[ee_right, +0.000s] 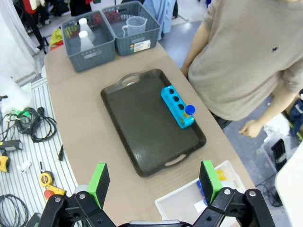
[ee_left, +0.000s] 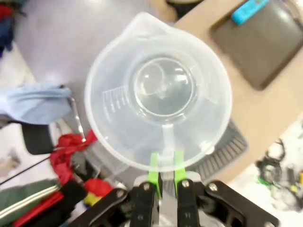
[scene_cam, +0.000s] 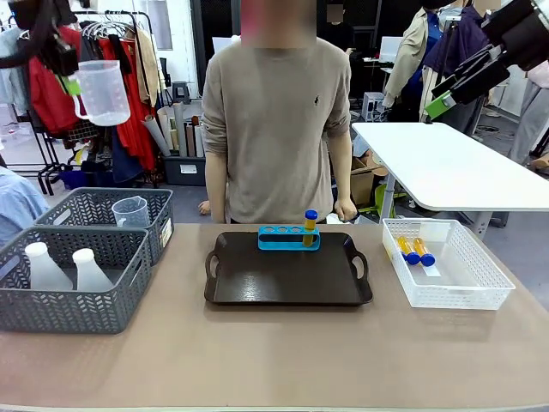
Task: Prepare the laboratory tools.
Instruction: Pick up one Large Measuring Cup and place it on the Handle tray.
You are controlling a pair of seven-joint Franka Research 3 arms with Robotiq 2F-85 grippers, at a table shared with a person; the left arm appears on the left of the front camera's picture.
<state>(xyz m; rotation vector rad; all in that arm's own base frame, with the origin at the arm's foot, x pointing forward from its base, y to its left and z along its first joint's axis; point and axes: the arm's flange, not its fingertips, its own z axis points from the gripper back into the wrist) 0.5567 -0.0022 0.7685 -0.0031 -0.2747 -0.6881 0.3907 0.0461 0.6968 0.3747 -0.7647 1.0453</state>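
Observation:
My left gripper (scene_cam: 73,86) hangs high at the far left, shut on the handle of a clear measuring beaker (scene_cam: 103,90). In the left wrist view its green pads (ee_left: 154,166) pinch that handle, and I look down into the beaker (ee_left: 158,92). A blue rack (scene_cam: 289,238) on the dark tray (scene_cam: 287,287) holds one blue-capped tube of yellow liquid (scene_cam: 310,227). Two more tubes (scene_cam: 414,251) lie in the white basket (scene_cam: 480,283). Two white flasks (scene_cam: 64,268) stand in the near grey basket (scene_cam: 69,313). A second beaker (scene_cam: 130,212) sits in the far grey basket (scene_cam: 94,204). My right gripper (scene_cam: 444,96) is raised at the upper right, open and empty (ee_right: 156,182).
A person stands at the far edge behind the tray, hands (scene_cam: 345,209) low at the table's rim. A white table (scene_cam: 446,163) stands beyond on the right. Bare tabletop (scene_cam: 274,352) stretches in front of the tray. Cables and tools (ee_right: 23,123) lie on a white ribbed surface beside the table.

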